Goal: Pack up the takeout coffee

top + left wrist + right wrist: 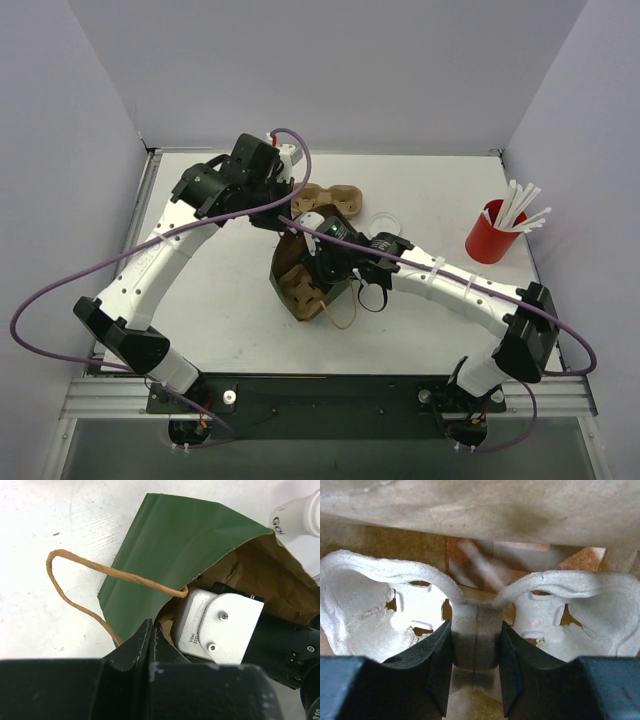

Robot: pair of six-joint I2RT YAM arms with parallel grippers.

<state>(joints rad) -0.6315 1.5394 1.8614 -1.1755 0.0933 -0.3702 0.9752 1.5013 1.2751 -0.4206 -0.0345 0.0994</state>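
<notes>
- Overview from the top camera: the bag (295,285) lies mid-tabletop (440,180) and the right arm's wrist covers its mouth. I can't see either arm's fingertips from up here.
- The right wrist view fills that gap. The right fingers (430,665) are clenched on the middle rib of a carrier (365,605), with a pale moulded well on each side and brown paper overhead.
- The top view also gives me a brown carrier (332,195) on the tabletop just beyond the bag. It is not the same piece the right fingers hold.
- The left wrist view shows the bag's green outside (175,545), its twisted handle (75,560) flat on the tabletop, and the right arm's camera (225,625) sitting in the brown mouth.
- The left fingers (135,650) are pressed together right at the bag's rim. I can't tell whether paper is pinched between them.
- One cup (300,512) shows in the left wrist view's top-right corner, white, outside the bag just past its rim and cut off by the frame.
- A lidded cup stands alone, right of the brown carrier.
- A red cup (488,240) of straws stands well apart, far right.
</notes>
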